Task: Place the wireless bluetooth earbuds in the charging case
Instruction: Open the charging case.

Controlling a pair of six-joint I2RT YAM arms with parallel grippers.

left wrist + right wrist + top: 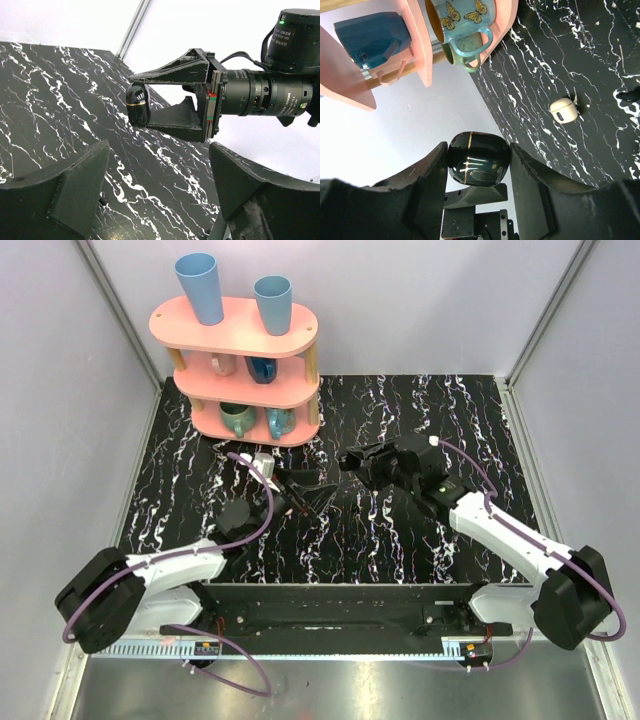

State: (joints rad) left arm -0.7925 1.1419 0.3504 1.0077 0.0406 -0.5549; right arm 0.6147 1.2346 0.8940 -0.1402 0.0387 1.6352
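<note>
Right hand (478,151) is pinching the charging case (137,105) between both fingers, lid shut, gold seam visible, held clear of the surface (50,100). Left hand (157,155) is spread wide with nothing in it, pointed at the case, which sits just ahead of its fingertips. One earbud (563,110) lies on the surface, well apart from the right hand. Can't spot the second bud.

Black marbled tabletop (400,550); pale walls (420,300); pink shelf (240,328) rear-left.
</note>
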